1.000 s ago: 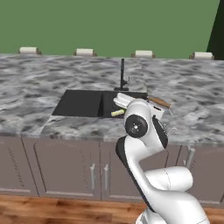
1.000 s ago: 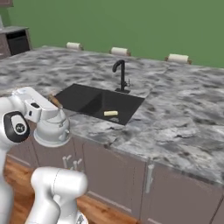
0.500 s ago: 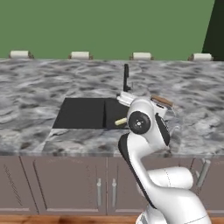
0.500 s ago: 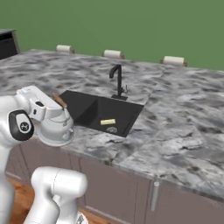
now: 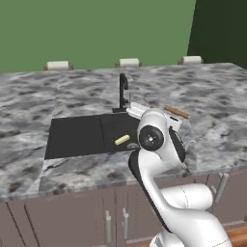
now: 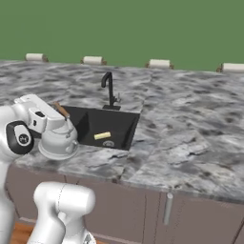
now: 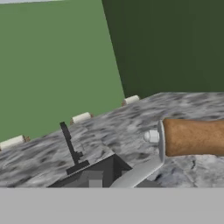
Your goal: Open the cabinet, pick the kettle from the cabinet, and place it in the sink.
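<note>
Kettle [image 6: 58, 139] held beside black sink [image 6: 121, 125], apparently above counter edge [image 6: 95, 164]

i see the sink [image 6: 88, 125] basin lying open from above, its floor bare apart from a small yellow block [image 6: 102, 136] near the drain. the black tap [image 6: 109, 88] stands at the back rim and is the one tall thing over the basin. the marble counter [image 6: 190, 138] right of the sink is flat and unobstructed. along the green wall, low cream blocks [image 6: 159, 63] sit well apart from the basin.
</note>
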Motion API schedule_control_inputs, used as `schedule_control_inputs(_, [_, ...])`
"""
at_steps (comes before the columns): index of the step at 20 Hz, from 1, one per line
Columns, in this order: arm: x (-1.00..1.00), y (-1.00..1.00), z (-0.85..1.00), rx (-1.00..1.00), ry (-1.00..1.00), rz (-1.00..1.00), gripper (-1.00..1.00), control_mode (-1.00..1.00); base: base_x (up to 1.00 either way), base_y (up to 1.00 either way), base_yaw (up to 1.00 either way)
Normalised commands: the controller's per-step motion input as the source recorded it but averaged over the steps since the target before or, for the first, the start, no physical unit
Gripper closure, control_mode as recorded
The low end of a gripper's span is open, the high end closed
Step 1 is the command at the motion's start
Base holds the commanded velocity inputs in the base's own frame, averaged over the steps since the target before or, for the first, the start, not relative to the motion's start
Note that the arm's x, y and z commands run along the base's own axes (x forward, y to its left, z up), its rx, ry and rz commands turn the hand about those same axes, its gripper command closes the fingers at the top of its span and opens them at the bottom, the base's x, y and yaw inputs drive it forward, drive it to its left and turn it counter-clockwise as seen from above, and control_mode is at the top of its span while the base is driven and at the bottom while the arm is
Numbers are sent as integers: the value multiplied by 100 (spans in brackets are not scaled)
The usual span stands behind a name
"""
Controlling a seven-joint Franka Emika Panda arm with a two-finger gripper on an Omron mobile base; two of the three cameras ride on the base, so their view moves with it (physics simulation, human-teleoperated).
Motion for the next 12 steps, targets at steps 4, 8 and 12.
schedule_control_inputs(4, [0,0,0,0,0,0,100,100,18,49,-36])
schedule_control_inputs(8, [0,0,0,0,0,0,100,100,27,39,-15])
schedule_control_inputs(12, [0,0,0,0,0,0,100,100,28,35,0])
